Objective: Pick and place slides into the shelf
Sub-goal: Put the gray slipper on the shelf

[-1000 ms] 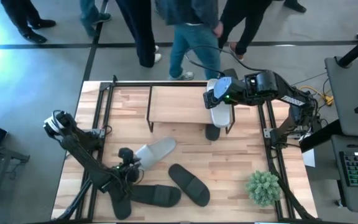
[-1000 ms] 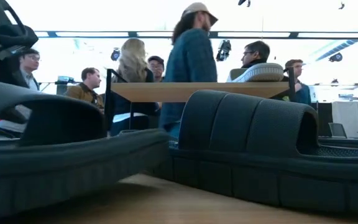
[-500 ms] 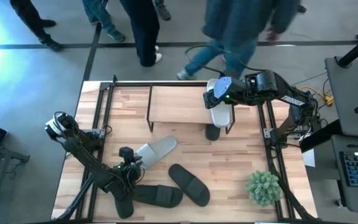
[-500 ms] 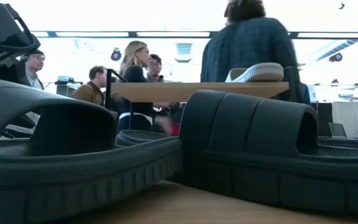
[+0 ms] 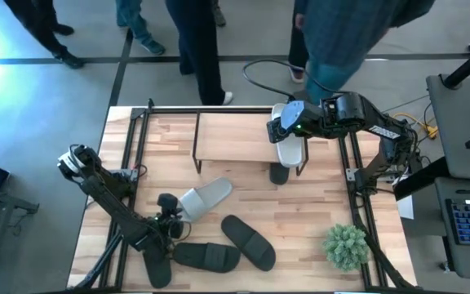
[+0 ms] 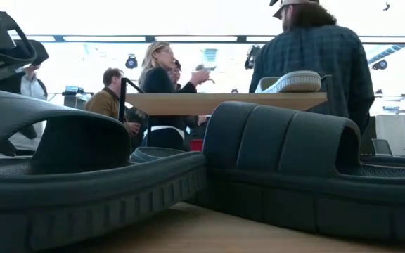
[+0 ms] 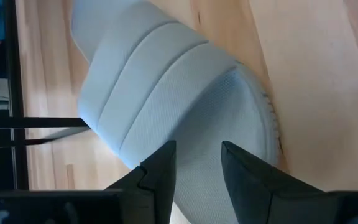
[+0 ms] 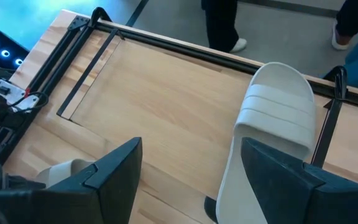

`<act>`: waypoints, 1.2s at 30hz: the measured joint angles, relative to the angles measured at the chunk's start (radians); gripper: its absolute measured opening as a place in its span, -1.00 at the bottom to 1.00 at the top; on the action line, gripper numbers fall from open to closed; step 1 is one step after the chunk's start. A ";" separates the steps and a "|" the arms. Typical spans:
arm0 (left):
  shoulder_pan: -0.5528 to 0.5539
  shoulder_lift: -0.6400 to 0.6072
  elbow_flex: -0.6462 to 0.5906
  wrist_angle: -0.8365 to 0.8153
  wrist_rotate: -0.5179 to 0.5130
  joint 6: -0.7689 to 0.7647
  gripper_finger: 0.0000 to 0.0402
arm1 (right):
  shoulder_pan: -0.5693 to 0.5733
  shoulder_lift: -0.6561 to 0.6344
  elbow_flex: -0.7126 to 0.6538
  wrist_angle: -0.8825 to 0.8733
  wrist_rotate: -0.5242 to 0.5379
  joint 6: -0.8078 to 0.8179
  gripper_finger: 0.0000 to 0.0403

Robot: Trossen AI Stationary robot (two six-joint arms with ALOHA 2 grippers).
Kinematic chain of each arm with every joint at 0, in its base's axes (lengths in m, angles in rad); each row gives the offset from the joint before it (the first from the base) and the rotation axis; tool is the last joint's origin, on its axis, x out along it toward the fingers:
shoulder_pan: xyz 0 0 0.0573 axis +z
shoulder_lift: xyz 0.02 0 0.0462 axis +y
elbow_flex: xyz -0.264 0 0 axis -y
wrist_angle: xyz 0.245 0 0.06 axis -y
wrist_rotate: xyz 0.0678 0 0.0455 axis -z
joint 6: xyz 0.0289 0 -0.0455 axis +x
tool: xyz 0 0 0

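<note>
So the left pincer (image 5: pixel 172 219) sits part-spread over the toe end of a light grey ribbed slide (image 5: pixel 203 200) on the wooden counter (image 5: pixel 317 204), probably lining up a grab. Right pincer (image 5: pixel 281 129) hangs spread wide above the white slide (image 5: pixel 289 148) on the wood-topped shelf (image 5: pixel 231 139), looks just dropped off.

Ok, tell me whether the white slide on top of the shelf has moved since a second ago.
No. The white slide lies at the same spot on the shelf, at its right end beside the black post, under the open right gripper.
</note>
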 joint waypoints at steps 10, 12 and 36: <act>0.008 -0.077 0.112 -0.111 0.158 -0.047 -0.44 | 0.000 0.000 0.000 0.000 -0.001 -0.004 0.32; 0.008 -0.107 0.122 -0.111 0.119 -0.065 -0.44 | 0.000 0.000 0.000 0.000 0.000 -0.005 0.32; 0.019 -0.058 0.050 -0.076 0.003 -0.050 -0.44 | 0.000 0.000 0.000 -0.001 -0.001 -0.027 0.32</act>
